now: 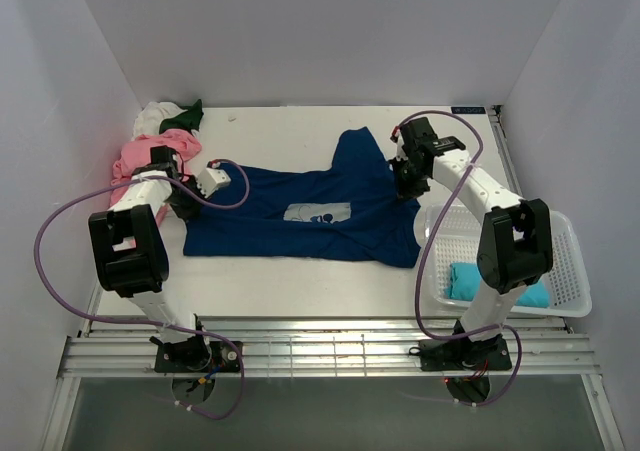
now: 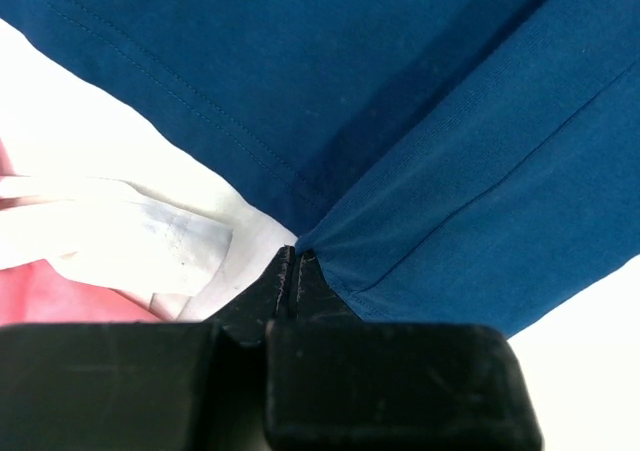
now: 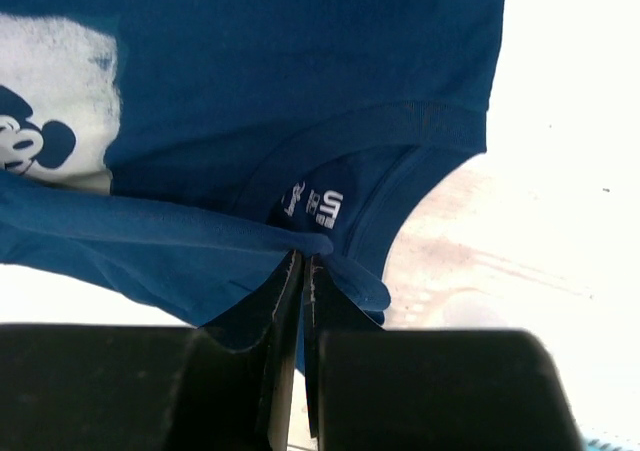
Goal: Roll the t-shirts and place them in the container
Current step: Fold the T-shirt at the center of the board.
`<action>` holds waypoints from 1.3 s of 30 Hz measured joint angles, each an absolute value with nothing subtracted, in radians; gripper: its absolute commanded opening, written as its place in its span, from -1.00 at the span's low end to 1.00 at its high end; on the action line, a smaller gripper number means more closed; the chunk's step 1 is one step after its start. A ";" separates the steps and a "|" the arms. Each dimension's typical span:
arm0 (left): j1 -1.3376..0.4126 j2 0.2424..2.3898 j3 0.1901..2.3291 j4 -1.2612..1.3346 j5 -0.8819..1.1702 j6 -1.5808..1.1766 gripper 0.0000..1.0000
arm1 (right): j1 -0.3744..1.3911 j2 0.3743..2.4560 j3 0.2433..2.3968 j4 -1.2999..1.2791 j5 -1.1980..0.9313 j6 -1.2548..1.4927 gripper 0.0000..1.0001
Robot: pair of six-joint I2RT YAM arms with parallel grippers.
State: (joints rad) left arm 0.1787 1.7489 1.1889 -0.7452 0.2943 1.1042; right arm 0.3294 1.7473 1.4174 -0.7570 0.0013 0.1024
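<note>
The navy t-shirt [image 1: 300,216] with a pale mouse print lies partly folded on the table, print up. My left gripper [image 1: 183,199] is shut on its left edge; in the left wrist view the cloth [image 2: 400,151] pinches at the fingertips [image 2: 292,259]. My right gripper [image 1: 405,178] is shut on the collar edge at the shirt's right; the right wrist view shows the collar [image 3: 340,211] with its label at the closed tips [image 3: 305,263]. Pink [image 1: 140,159], white [image 1: 155,119] and dark green [image 1: 185,118] shirts are piled at the far left. A teal shirt [image 1: 490,283] lies in the basket.
A white mesh basket [image 1: 570,261] stands at the right front, next to the right arm. White walls close the table on three sides. Purple cables loop from both arms.
</note>
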 measured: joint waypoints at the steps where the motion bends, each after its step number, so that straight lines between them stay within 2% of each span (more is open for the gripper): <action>1: 0.176 1.749 1.189 -0.743 0.294 1.100 -0.85 | 0.329 1.757 1.424 -0.753 0.001 0.101 -0.85; 6: 0.167 1.753 1.190 -0.721 0.279 1.070 -0.84 | 0.329 1.790 1.435 -0.742 0.013 0.101 -0.85; 8: 0.164 1.758 1.191 -0.711 0.270 1.060 -0.77 | 0.329 1.794 1.439 -0.741 0.020 0.100 -0.85; 9: 0.164 1.761 1.192 -0.706 0.267 1.057 -0.68 | 0.329 1.795 1.442 -0.740 0.022 0.100 -0.85; 10: 0.163 1.763 1.192 -0.702 0.265 1.054 -0.41 | 0.329 1.796 1.444 -0.738 0.023 0.100 -0.85; 11: 0.163 1.763 1.192 -0.699 0.261 1.054 -0.31 | 0.329 1.797 1.445 -0.734 0.024 0.099 -0.84; 14: 0.163 1.763 1.193 -0.694 0.244 1.039 -0.04 | 0.329 1.806 1.445 -0.728 0.024 0.096 -0.31; 15: 0.163 1.763 1.193 -0.694 0.238 1.035 -0.03 | 0.329 1.810 1.446 -0.727 0.023 0.096 -0.11; 18: 0.163 1.763 1.197 -0.694 0.219 1.026 -0.01 | 0.329 1.834 1.465 -0.731 0.022 0.092 0.00; 24: 0.163 1.676 1.189 -0.715 0.212 1.089 -0.01 | 0.336 1.831 1.534 -0.738 0.022 0.090 -0.06; 27: 0.163 1.495 1.063 -0.705 0.217 1.191 0.14 | 0.350 1.772 1.509 -0.749 0.030 0.099 -0.17; 28: 0.163 1.426 1.001 -0.707 0.217 1.226 0.25 | 0.360 1.740 1.482 -0.750 0.033 0.103 -0.20; 30: 0.163 1.327 0.892 -0.710 0.217 1.280 0.31 | 0.385 1.676 1.410 -0.760 0.031 0.119 -0.26; 35: 0.161 1.303 0.719 -0.693 0.212 1.355 0.31 | 0.434 1.596 1.217 -0.771 0.024 0.156 -0.26; 39: 0.161 1.333 0.686 -0.637 0.200 1.372 0.30 | 0.436 1.596 1.115 -0.779 0.025 0.178 -0.11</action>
State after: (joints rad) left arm 0.1608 1.3334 0.6861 -0.6373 0.1997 1.3724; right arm 0.4362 1.5955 1.1152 -0.7788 0.0254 0.1780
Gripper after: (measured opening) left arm 0.654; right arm 0.403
